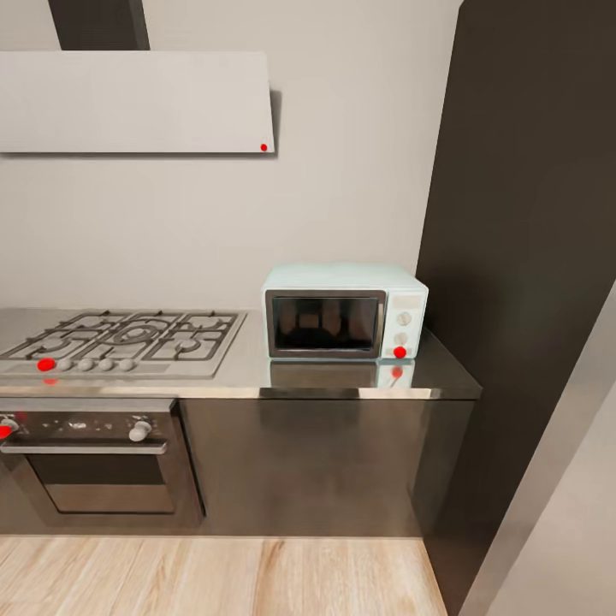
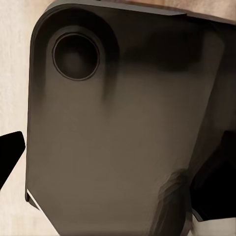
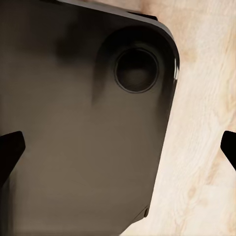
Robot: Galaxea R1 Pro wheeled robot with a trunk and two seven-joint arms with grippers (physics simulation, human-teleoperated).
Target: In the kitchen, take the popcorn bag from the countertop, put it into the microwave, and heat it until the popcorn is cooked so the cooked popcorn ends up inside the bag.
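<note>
Nearest, both wrist cameras look down past a dark rounded body panel [image 3: 73, 123] at pale wood floor [image 3: 196, 147]. In the right wrist view the right gripper [image 3: 118, 147] has a dark fingertip at each edge of the picture, set wide apart with nothing between them, so it is released and empty. In the left wrist view only one black tip of the left gripper [image 2: 11, 150] is plain, and whether that gripper is released or clenched cannot be told. Further out, in the head view, the floor runs to dark cabinets with a built-in oven [image 1: 94, 466] at the left. Above them lies the grey countertop [image 1: 248, 364], carrying a gas hob [image 1: 124, 342] on the left and the microwave [image 1: 344, 310] on the right, its door closed and a red dot at its lower right. Beyond is a plain wall with a hood [image 1: 137, 101]. No bag lies on this stretch of countertop, so it is likely elsewhere. The risk from here is wasted travel, or opening the microwave empty-handed, because the bag has yet to be found and picked up.
</note>
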